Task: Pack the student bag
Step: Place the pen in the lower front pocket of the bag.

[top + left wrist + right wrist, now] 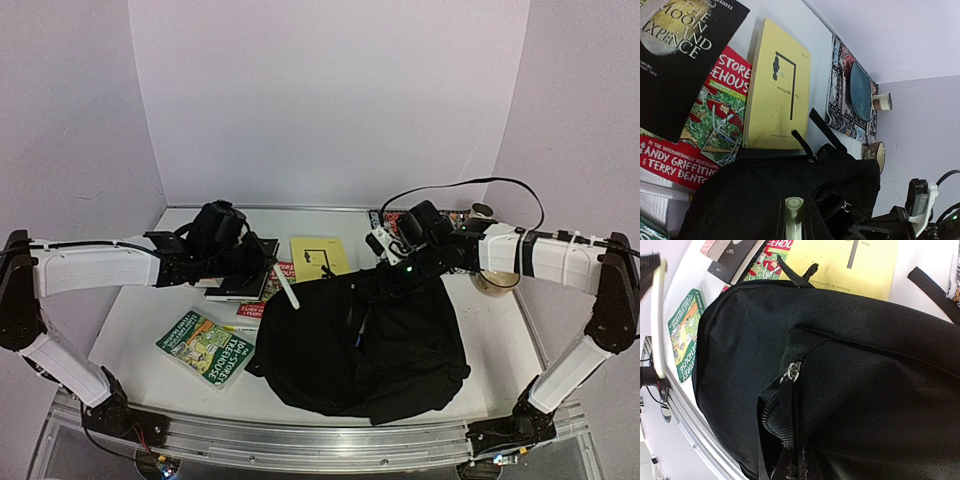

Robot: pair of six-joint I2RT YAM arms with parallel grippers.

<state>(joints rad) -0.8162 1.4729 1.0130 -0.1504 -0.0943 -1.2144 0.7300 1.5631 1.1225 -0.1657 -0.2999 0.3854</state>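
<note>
Farthest left of the large soft black fabric backpack (365,345), a green illustrated paperback (205,347) lies flat on the white table (500,350), just beside the bag's left edge. Behind that, your left claw (262,262) hangs over a black-covered book (675,60) and is clamped on a thin white pen-like stick (287,290). The stick's free end slants down toward the backpack's upper left corner. A red illustrated paperback (715,115) lies partly under the black book, touching the backpack's far edge. Next to it a plain yellow paperback (320,257) lies flat just behind the backpack, with the bag's top loop (799,271) resting on its near edge.

The backpack itself lies flat at the middle of the table, nearer the arms than the books. Its zip is partly parted, and the metal zip pull (791,371) shows on the top face.

Your right claw (380,285) is down on the backpack's far part, near the middle, at the edge of the zip opening, clenched. You cannot tell from these views whether fabric is pinched in it.

Right of the backpack, at the table's back edge, a patterned book (840,110) carries a blue-grey disc (860,92). A small pale roll (881,101) and a round brown cup (493,282) stand beyond it.
</note>
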